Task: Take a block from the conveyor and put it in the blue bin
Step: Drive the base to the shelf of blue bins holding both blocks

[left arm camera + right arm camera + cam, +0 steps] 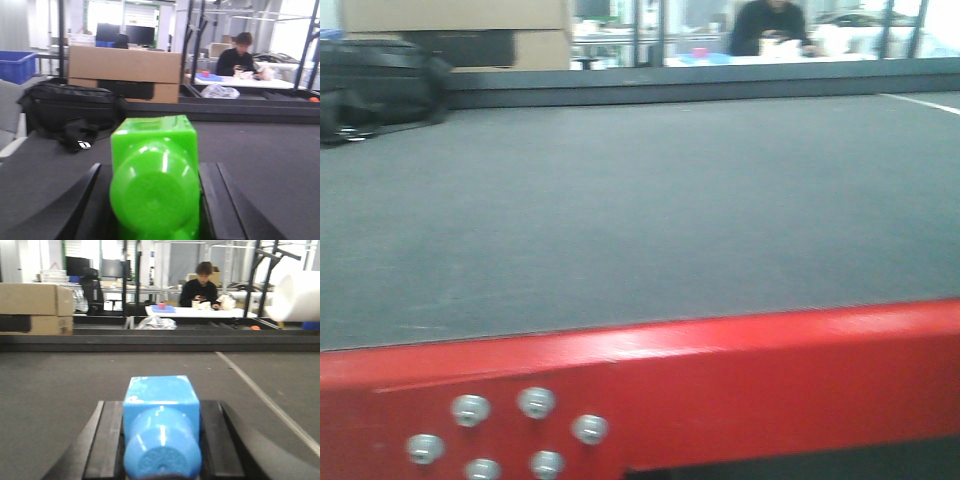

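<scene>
The conveyor [640, 200] is a wide dark grey belt on a red bolted frame [740, 380]; no block lies on it in the front view. My left gripper [156, 167] is shut on a bright green block [155, 190], held low over the belt [270, 150]. My right gripper [161, 402] is shut on a light blue block [161, 412], also low over the belt [60, 380]. A blue bin [17, 65] stands at the far left of the left wrist view, beyond the belt. Neither gripper shows in the front view.
A black bag [70, 112] lies at the belt's far left edge, with cardboard boxes [125, 72] behind it. A raised dark rim [160, 342] bounds the far side. A white line [260, 395] crosses the belt on the right. A person [240, 55] sits at a table behind.
</scene>
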`<state>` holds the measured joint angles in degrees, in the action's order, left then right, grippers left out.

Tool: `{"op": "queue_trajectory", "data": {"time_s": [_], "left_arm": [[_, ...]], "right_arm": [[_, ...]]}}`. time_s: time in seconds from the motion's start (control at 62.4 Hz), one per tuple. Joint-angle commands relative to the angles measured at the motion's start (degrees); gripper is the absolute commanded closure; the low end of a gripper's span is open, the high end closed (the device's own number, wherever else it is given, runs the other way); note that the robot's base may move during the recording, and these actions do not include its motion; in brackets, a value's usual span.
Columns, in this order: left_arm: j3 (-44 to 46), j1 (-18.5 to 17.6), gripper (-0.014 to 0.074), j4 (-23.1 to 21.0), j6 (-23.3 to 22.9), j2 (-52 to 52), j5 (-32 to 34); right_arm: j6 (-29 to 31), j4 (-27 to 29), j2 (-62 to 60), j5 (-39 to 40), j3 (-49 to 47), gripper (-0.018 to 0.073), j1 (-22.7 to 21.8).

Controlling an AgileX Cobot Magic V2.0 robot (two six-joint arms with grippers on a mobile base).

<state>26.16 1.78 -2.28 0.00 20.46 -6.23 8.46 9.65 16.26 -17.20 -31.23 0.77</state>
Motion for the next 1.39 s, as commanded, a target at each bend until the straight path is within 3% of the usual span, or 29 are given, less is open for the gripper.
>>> {"op": "queue_trajectory", "data": {"time_s": [0.0,1.379], "left_arm": [[0.1,-0.3,0.0708,0.2,0.0,-0.2,1.2],[0.1,-0.3,0.0708,0.2,0.0,-0.2,1.2]], "right_arm": [[0.1,0.0,-0.2,1.3,0.0,0.0721,-0.1],[0.1,0.0,-0.2,1.3,0.0,0.0721,-0.1]]}}
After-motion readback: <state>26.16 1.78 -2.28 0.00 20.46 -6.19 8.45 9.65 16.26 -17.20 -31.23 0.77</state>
